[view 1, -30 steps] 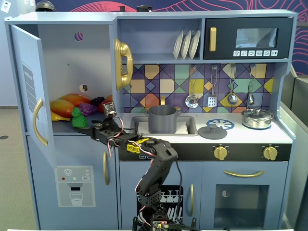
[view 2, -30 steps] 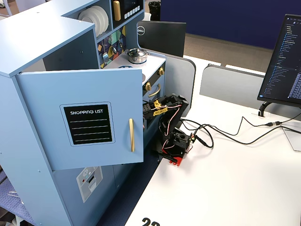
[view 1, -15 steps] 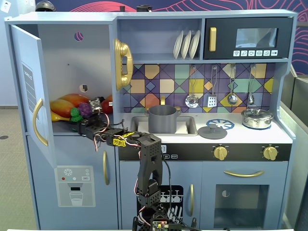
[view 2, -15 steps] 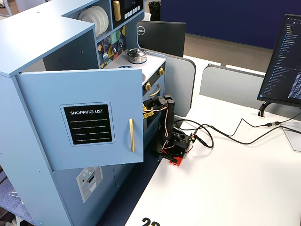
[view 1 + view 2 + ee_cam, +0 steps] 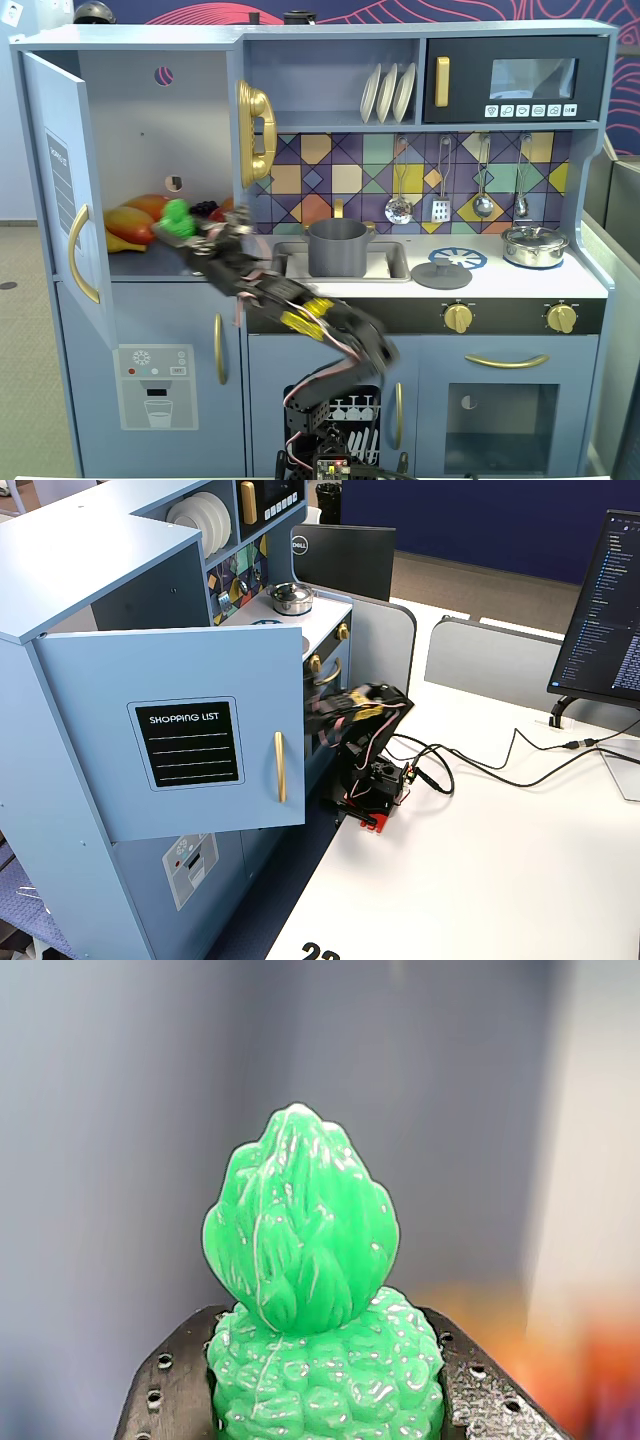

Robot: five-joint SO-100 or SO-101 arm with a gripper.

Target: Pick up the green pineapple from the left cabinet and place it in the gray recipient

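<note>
Pineapple (image 5: 305, 1310) grip looks secure: in the wrist view the tool (image 5: 330, 1390) has its two dark perforated fingers (image 5: 165, 1385) pressed against either side of the green pineapple's bumpy body, jaws closed only as far as the fruit allows. In a fixed view the green pineapple (image 5: 177, 217) is held just above the shelf at the open mouth of the left cabinet (image 5: 130, 150), in front of the orange and yellow toy fruit (image 5: 130, 225) lying further in. The gray recipient (image 5: 337, 248) stands in the sink to the right in that view, well apart, past the gold telephone (image 5: 254, 132) that hangs on the cabinet's side wall.

To do this carry well, I would draw the fruit straight out of the opening before swinging right, keeping it clear of that wall and the open door (image 5: 185, 730), then bring it over the pot's rim and lower it before releasing.

Its long axis runs along the fingers, leafy crown pointing away from the wrist, up in the wrist view.
</note>
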